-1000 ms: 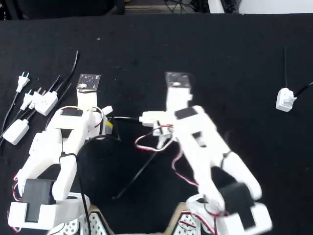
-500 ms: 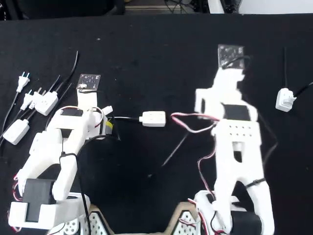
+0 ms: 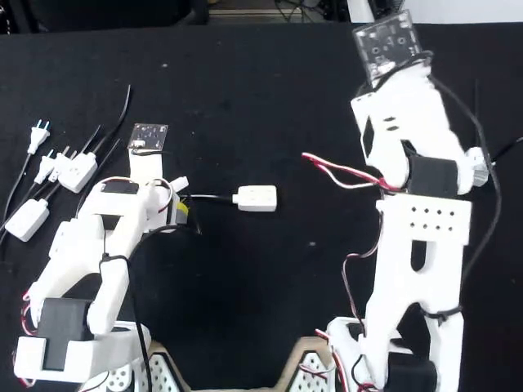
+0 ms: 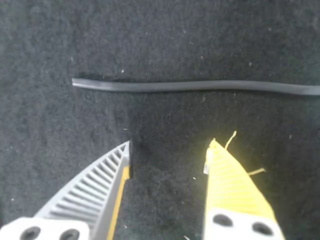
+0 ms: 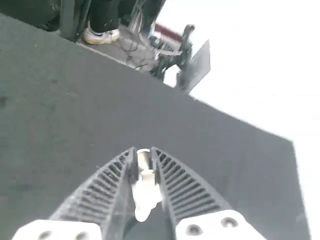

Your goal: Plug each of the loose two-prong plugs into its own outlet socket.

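Plug (image 5: 145, 192) sits clamped between the fingers of your right gripper (image 5: 142, 150). Your left gripper (image 4: 170, 144) hangs spread wide, with a black cable (image 4: 200, 86) lying just beyond its tips.

A black, felt-like cloth covers the bench (image 3: 245, 82) from edge to edge; up close in the left wrist view its nap is coarse and flecked with pale lint. Along the far edge in the high view runs a narrow strip of room: dark shapes at the left, a tangle of cables (image 3: 296, 10) on a grey floor in the middle, and a white surface (image 3: 458, 10) at the right. In the right wrist view, a person's dark-trousered leg and a tilted grey panel (image 5: 199, 62) stand beyond the bench on a pale floor (image 5: 240, 75) washed out by strong light.
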Robot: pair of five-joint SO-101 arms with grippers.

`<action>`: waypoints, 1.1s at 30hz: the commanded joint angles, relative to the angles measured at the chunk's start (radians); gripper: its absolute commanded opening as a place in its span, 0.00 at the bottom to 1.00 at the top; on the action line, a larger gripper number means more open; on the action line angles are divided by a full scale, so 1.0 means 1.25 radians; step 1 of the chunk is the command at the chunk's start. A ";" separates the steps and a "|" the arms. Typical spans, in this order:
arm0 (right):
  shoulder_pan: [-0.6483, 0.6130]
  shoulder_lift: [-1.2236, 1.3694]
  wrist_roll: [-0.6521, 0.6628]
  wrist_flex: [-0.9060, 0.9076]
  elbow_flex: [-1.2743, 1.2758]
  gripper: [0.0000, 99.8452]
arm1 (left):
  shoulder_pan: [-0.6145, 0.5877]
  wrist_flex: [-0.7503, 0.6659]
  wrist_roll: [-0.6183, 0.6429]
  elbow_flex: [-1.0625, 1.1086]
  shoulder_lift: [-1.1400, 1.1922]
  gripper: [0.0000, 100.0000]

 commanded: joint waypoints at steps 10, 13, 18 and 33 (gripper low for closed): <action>-0.128 0.004 0.452 0.363 0.034 0.01 | -0.008 -0.011 0.010 -0.004 -0.029 0.25; -0.169 0.023 0.466 0.369 0.143 0.01 | -0.008 -0.011 0.010 -0.002 -0.029 0.25; -0.184 0.048 0.465 0.231 0.349 0.01 | -0.008 -0.011 0.009 -0.002 -0.029 0.25; -0.179 0.046 0.335 -0.023 0.562 0.21 | -0.008 -0.011 0.005 -0.006 -0.029 0.25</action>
